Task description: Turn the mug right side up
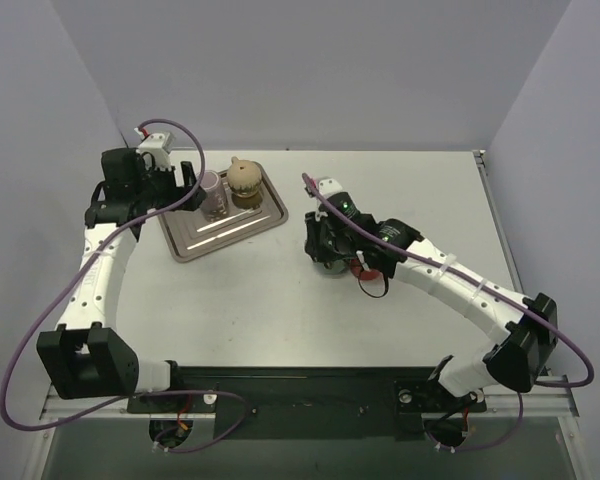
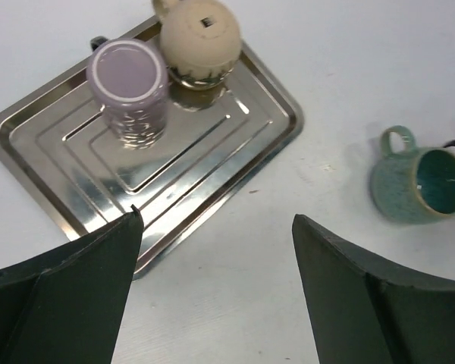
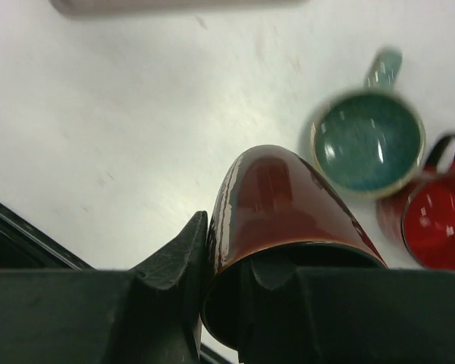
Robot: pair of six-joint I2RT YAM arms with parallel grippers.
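A glossy dark red-brown mug (image 3: 288, 201) is held by my right gripper (image 3: 231, 250), which is shut on its wall: one finger sits outside, the other inside the mouth. The mug's closed end points away from the gripper, over the white table. In the top view the right gripper (image 1: 330, 255) is at mid-table and hides this mug. My left gripper (image 2: 216, 220) is open with nothing between its fingers, hovering just off the metal tray (image 2: 61, 144). In the top view the left gripper (image 1: 188, 188) sits beside the purple mug (image 1: 212, 192).
On the tray (image 1: 195, 245), a purple mug (image 2: 129, 87) and a round beige mug (image 2: 199, 38) both stand base up. A teal mug (image 3: 364, 140) and a red mug (image 3: 440, 220) stand mouth up on the table beside the right gripper.
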